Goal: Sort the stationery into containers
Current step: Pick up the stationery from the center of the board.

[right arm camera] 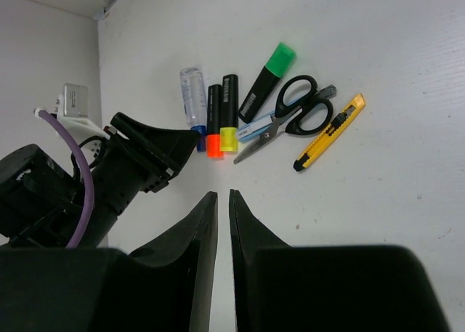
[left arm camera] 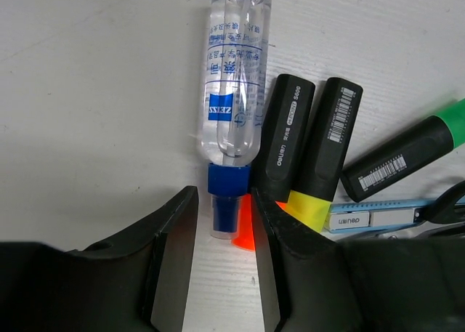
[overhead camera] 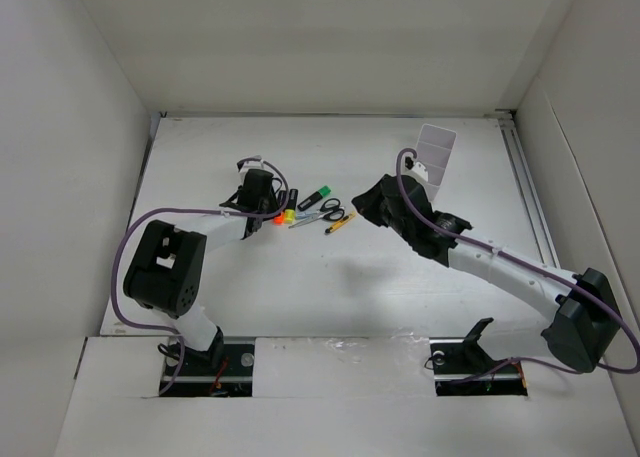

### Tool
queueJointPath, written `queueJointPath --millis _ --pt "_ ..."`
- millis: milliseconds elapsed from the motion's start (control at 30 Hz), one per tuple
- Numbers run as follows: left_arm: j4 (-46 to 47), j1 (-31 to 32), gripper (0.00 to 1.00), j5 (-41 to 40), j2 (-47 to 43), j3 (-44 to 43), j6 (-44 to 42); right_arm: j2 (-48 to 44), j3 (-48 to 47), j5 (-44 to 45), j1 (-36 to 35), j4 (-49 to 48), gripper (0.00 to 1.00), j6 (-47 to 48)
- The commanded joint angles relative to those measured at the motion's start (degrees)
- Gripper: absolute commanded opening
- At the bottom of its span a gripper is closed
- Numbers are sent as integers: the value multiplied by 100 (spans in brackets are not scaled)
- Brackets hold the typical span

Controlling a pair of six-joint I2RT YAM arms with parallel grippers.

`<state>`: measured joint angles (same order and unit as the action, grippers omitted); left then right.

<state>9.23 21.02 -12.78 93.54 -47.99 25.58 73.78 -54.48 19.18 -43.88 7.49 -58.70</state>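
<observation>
Left gripper (left arm camera: 221, 208) jaws are seen open astride the blue cap of the small clear bottle (left arm camera: 234, 92) on the worktop (left arm camera: 87, 92), nothing gripped. Closure is best kept clear of the orange highlighter (left arm camera: 285, 139) alongside. Right gripper (right arm camera: 221, 197) jaws are noted nearly shut, empty.

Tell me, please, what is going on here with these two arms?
The left gripper is open, its fingers either side of the blue cap of a small clear bottle, not yet closed on it. The highlighters, scissors and cutter lie beside it. The right gripper is shut and empty, off the pile. A white container stands at the back right.
</observation>
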Motion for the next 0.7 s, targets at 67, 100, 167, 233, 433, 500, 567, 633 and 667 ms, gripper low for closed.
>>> queueJointPath --millis 67,100,167,233,433,500,567,633,667 --pt "96 8 32 -120 6 -131 -18 -57 -89 -81 28 -72 18 -10" --pt "96 8 32 -120 7 -132 -18 -57 -89 -81 28 -72 18 -10" --pt "245 8 34 -120 7 -132 -18 -4 -89 -81 28 -72 18 -10" --pt "245 8 37 -67 -46 -132 -18 -4 -89 -81 28 -72 18 -10" --pt "122 8 31 -67 103 -220 -18 -4 -89 -81 28 -72 18 43" --pt "175 8 28 -67 156 -220 -18 -4 -89 -81 28 -72 18 43" --pt "175 8 27 -67 226 -220 -18 -4 -89 -81 28 -72 18 43" --pt "175 8 25 -67 279 -220 -18 48 -89 -81 28 -72 18 43" --pt "114 8 25 -67 279 -220 -18 49 -89 -81 28 -72 18 43"
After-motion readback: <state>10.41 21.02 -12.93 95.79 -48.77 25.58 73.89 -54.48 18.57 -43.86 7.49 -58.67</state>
